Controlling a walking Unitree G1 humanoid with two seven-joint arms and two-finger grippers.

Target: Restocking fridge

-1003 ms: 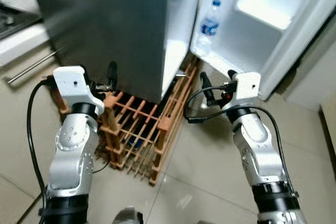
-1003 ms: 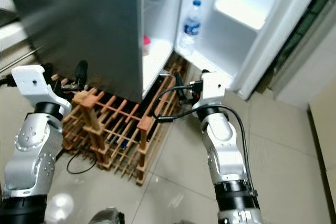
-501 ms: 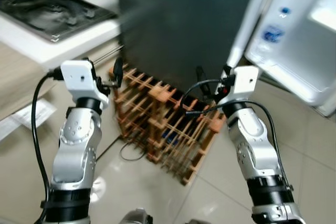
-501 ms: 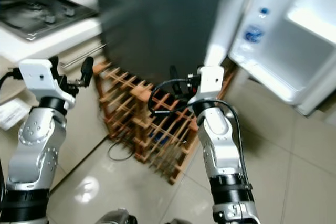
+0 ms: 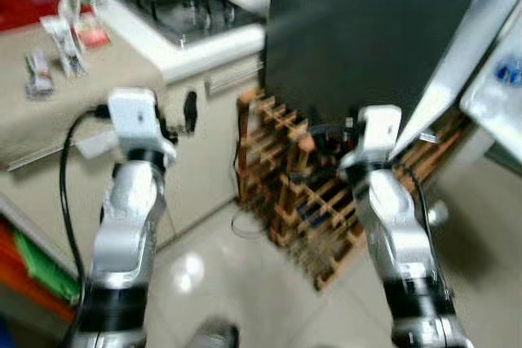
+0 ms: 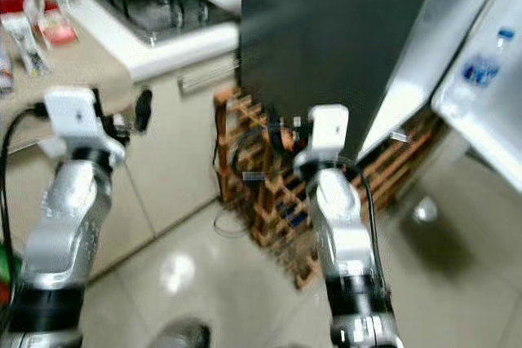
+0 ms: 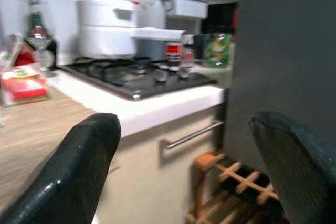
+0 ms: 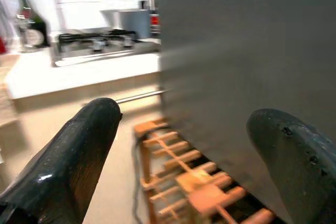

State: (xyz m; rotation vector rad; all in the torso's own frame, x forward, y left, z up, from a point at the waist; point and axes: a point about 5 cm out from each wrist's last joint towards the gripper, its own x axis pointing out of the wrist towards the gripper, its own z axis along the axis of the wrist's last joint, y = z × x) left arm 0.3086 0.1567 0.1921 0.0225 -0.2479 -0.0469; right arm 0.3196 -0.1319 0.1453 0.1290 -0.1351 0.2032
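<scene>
Left gripper [image 7: 184,177] and right gripper [image 8: 184,166] raised ahead, both spread, empty, likely ready for pickup. Water bottle [image 6: 483,63] sits in open fridge door [image 6: 477,112]; wooden rack [image 5: 314,201] beside dark fridge [image 5: 367,30]. Table [image 5: 81,79] at left.

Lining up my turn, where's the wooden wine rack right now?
The wooden wine rack stands on the floor ahead, against the dark fridge side, right of the white cabinet under the stove.

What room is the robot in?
Most likely a home kitchen. There is a gas hob set in a white counter with a big white pot on it, a tall dark fridge beside that, and a wooden bottle rack on the tiled floor.
</scene>
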